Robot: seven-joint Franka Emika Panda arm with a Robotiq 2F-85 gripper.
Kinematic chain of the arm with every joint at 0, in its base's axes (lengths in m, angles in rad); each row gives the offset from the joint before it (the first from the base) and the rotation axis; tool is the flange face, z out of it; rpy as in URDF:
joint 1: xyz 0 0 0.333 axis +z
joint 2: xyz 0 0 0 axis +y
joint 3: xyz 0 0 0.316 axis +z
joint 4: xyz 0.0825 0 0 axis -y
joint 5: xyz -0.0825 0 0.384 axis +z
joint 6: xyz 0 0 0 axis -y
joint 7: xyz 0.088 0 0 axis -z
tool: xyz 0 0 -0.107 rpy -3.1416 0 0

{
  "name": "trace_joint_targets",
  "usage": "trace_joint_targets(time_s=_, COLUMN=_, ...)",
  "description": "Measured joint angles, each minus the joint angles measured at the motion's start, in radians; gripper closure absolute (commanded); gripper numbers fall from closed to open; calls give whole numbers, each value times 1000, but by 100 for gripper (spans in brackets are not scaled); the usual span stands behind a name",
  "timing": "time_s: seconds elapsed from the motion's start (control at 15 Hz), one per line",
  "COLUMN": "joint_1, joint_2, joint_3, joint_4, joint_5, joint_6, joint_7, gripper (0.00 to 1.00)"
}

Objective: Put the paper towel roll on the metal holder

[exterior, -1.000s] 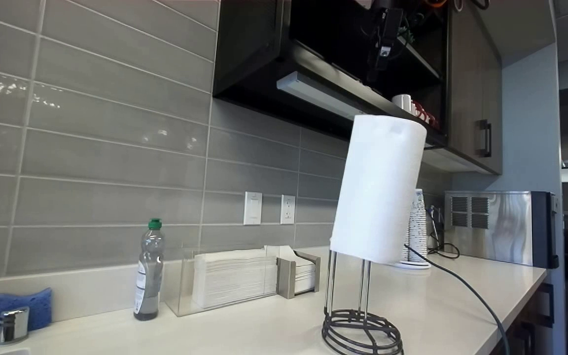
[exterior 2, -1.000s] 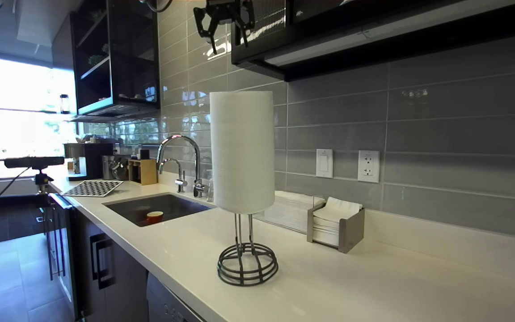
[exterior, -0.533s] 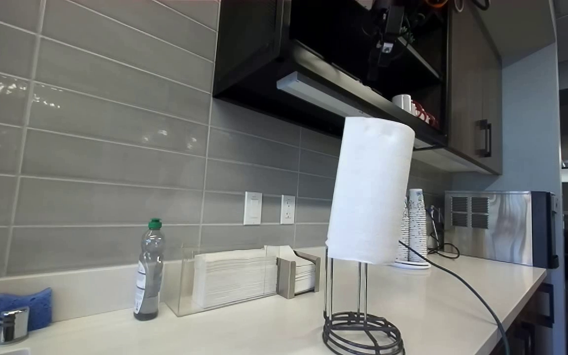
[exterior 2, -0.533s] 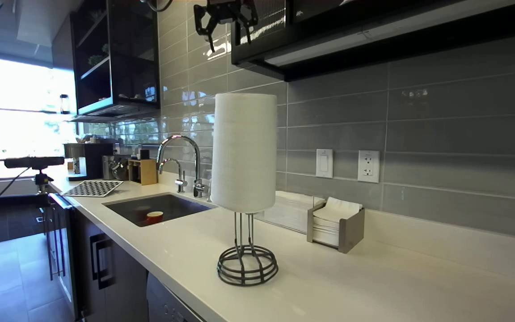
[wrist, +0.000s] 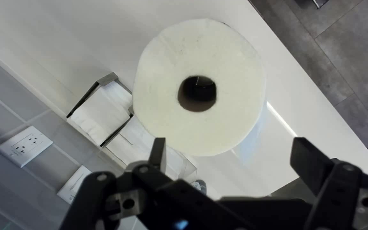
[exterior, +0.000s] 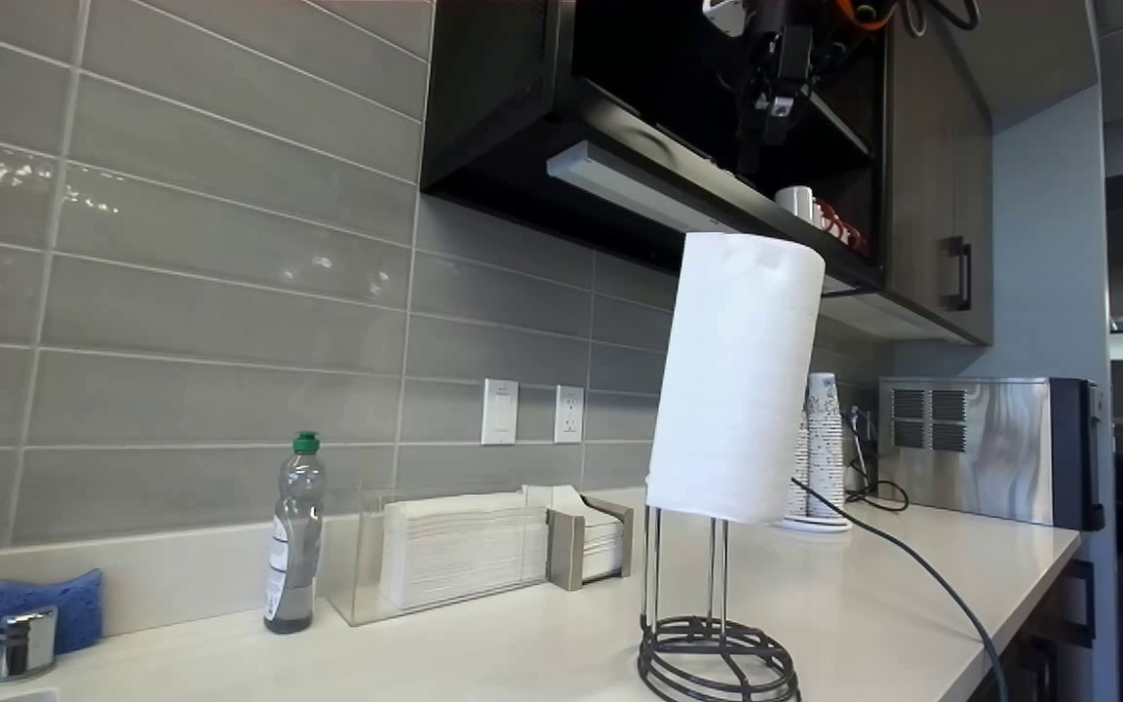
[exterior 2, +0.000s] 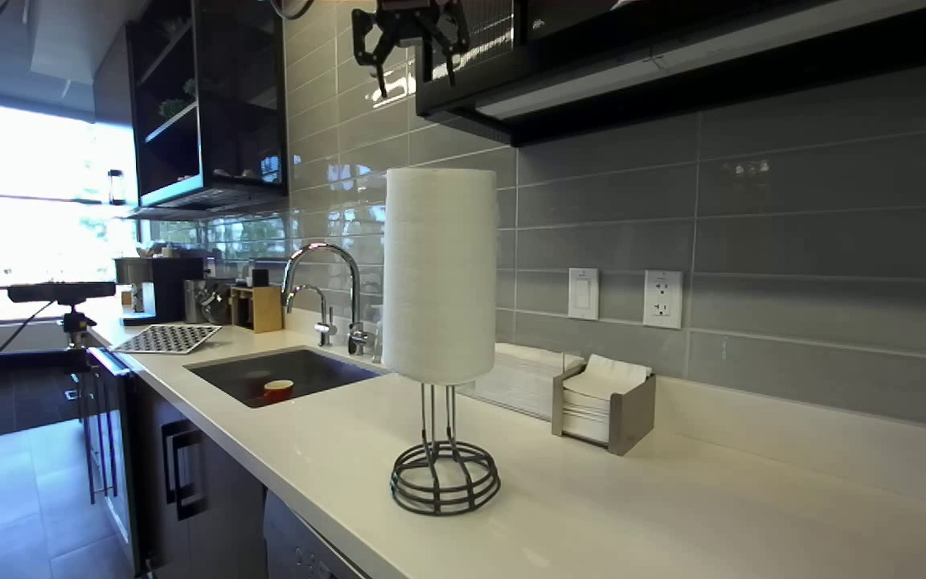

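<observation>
The paper towel roll [exterior: 735,380] is a tall white cylinder. It sits high around the upright rods of the metal holder [exterior 2: 445,482], and its lower edge is well above the dark ring base. In both exterior views the lower rods show bare; their upper parts are hidden inside the roll. The roll leans in an exterior view and looks nearly upright [exterior 2: 440,273]. In the wrist view the roll's top [wrist: 164,86] shows a dark core hole. My gripper [exterior 2: 418,87] is open and empty above the roll, apart from it. Its spread fingers show in the wrist view [wrist: 228,143].
A napkin holder [exterior 2: 632,414] and a clear napkin box [exterior: 464,551] stand by the tiled wall. A bottle with a green cap [exterior: 296,541] is beside them. A dark wall cabinet [exterior: 503,107] is close to the gripper. A sink [exterior 2: 302,354] and stacked cups [exterior: 825,448] are farther along the counter.
The top of the roll has swayed slightly on the rods, then a little back. The open gripper has shifted slightly above it. The holder base has stayed in place.
</observation>
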Motion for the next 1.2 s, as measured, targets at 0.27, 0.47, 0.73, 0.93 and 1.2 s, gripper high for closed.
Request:
trace_joint_targets(time_s=0.27, joint_1=-5, joint_2=-20, joint_3=-14, joint_4=-68, joint_5=46, joint_6=-2, joint_7=-53, gripper=0)
trace_joint_targets(time_s=0.47, joint_1=-6, joint_2=-41, joint_3=-21, joint_4=-125, joint_5=63, joint_6=-8, joint_7=-80, gripper=0)
trace_joint_targets(time_s=0.73, joint_1=-6, joint_2=-79, joint_3=-28, joint_4=-210, joint_5=78, joint_6=-16, joint_7=-102, gripper=0)
trace_joint_targets(time_s=0.93, joint_1=-6, joint_2=-110, joint_3=-34, joint_4=-276, joint_5=91, joint_6=-15, joint_7=-113, gripper=0)
trace_joint_targets(time_s=1.2, joint_1=-6, joint_2=-141, joint_3=-37, joint_4=-352, joint_5=100, joint_6=23, joint_7=-131, gripper=0)
